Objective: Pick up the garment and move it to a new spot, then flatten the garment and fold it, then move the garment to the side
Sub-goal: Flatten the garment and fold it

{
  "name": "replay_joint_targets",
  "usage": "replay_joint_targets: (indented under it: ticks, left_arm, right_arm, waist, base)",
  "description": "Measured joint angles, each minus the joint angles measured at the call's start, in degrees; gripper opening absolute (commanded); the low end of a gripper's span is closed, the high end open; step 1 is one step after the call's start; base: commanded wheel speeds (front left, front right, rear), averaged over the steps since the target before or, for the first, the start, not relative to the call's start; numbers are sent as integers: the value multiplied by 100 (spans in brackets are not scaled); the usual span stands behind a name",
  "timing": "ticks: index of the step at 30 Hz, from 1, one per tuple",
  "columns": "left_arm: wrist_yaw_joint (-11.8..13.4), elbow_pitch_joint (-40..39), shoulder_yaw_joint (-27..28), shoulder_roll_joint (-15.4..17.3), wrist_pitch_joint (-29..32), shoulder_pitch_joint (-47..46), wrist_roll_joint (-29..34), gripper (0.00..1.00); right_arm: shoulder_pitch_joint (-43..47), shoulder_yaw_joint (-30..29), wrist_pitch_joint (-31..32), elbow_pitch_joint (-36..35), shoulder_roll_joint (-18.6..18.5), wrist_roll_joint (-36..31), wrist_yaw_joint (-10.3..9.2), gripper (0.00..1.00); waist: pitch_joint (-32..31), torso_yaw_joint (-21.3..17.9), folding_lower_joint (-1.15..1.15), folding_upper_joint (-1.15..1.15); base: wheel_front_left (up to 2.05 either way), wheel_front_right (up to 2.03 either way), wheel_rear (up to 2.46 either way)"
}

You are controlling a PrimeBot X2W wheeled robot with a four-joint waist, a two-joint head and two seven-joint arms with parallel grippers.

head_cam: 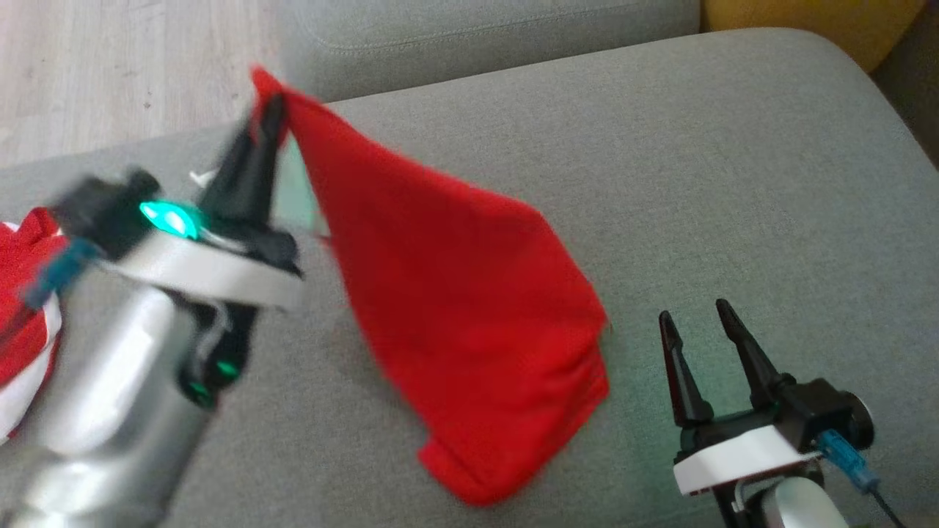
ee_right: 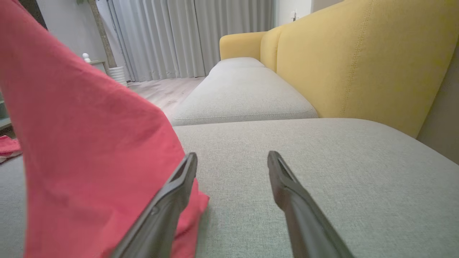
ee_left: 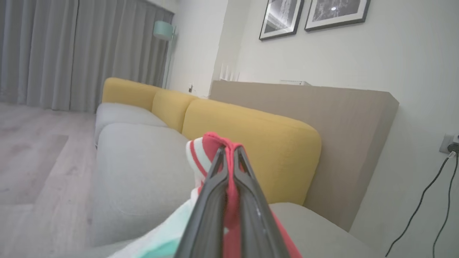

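The red garment (head_cam: 455, 293) hangs from its upper corner and drapes down onto the grey sofa seat (head_cam: 733, 183). My left gripper (head_cam: 270, 103) is shut on that raised corner; in the left wrist view red and white cloth (ee_left: 215, 147) is pinched between the closed fingers (ee_left: 211, 200). My right gripper (head_cam: 697, 312) stands open just right of the garment's lower edge, nothing between its fingers. In the right wrist view the garment (ee_right: 89, 143) hangs at the left, its bottom lying beside the left finger (ee_right: 179, 186), while the gripper (ee_right: 232, 159) faces bare seat.
More red and white cloth (head_cam: 22, 293) lies at the left edge of the seat. Yellow back cushions (ee_right: 358, 61) line the sofa's far side. A second grey seat (ee_right: 240, 96) continues beyond, with wooden floor (head_cam: 110, 66) past the sofa's edge.
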Motion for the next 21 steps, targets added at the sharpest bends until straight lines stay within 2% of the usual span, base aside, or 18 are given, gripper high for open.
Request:
replay_joint_targets:
  ticks: [7,13,17,21]
  left_arm:
    - [43,-569,339,639,733,-838,-12,0]
    - [-46,-907,276,744,1326,-1657,-120,0]
    - [-88,-1004,-177,465,1655,-2113,-119,0]
    - [-51,-937,-846,-169,1662,-1830,-103,0]
  right_arm:
    - [0,162,0,21,0,56,0,100]
    - [-1,223,0,21,0,91,0,100]
    - [-11,313,0,20,0,122,0,100]
    - [-80,344,0,15,0,143,0,100]
  waist:
    - [-128,-82,0,0]
    - [-148,-162,0,0]
    - [-126,-236,0,0]
    - [-79,-355,0,0]
  base:
    - [0,0,0]
    - [0,0,0]
    - [0,0,0]
    - [0,0,0]
